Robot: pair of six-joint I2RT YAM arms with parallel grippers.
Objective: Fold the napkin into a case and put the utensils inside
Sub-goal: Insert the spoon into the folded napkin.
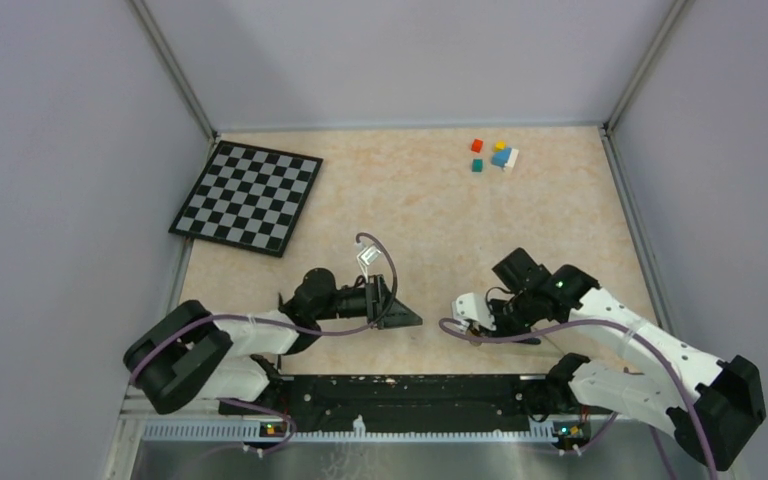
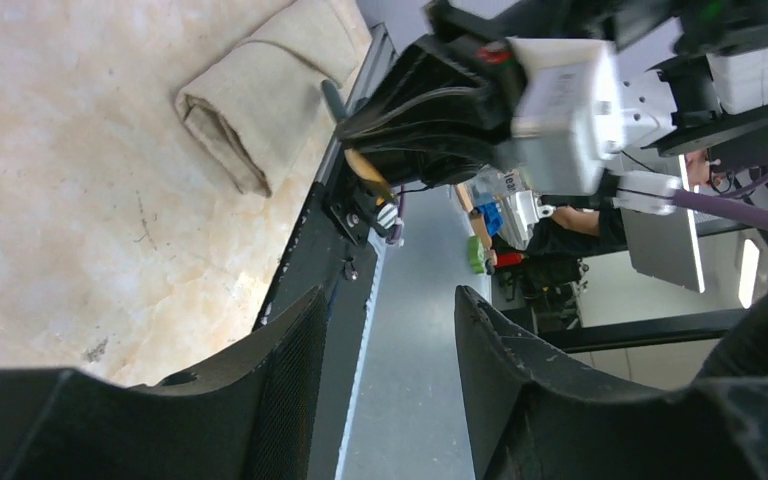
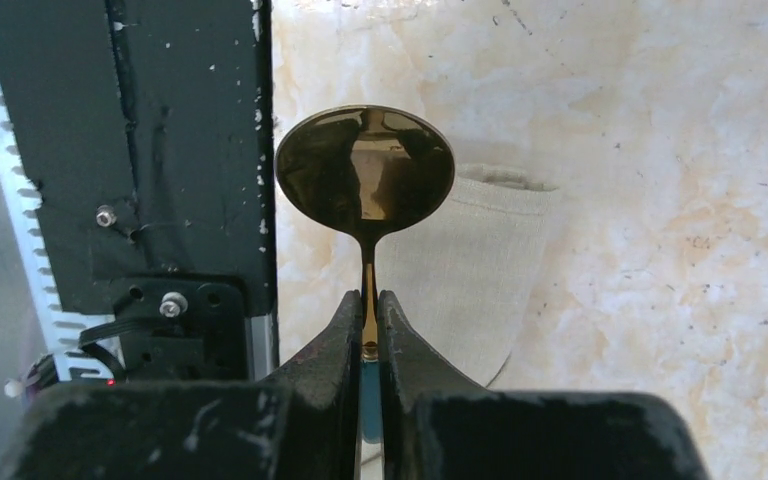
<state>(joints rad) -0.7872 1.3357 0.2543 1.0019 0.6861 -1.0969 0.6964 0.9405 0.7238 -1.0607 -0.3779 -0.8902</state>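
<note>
The right gripper (image 3: 371, 305) pinches a gold-bowled spoon (image 3: 365, 185) at its neck, with the long axis running 6 to 12 o'clock and the bowl toward 12. It hangs over the folded napkin case (image 3: 480, 270) on the table (image 3: 660, 200). The left gripper (image 2: 388, 300) stands parted and empty.

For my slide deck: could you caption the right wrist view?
Right gripper pinches a gold spoon by its neck, with the folded napkin lying just beyond.
</note>
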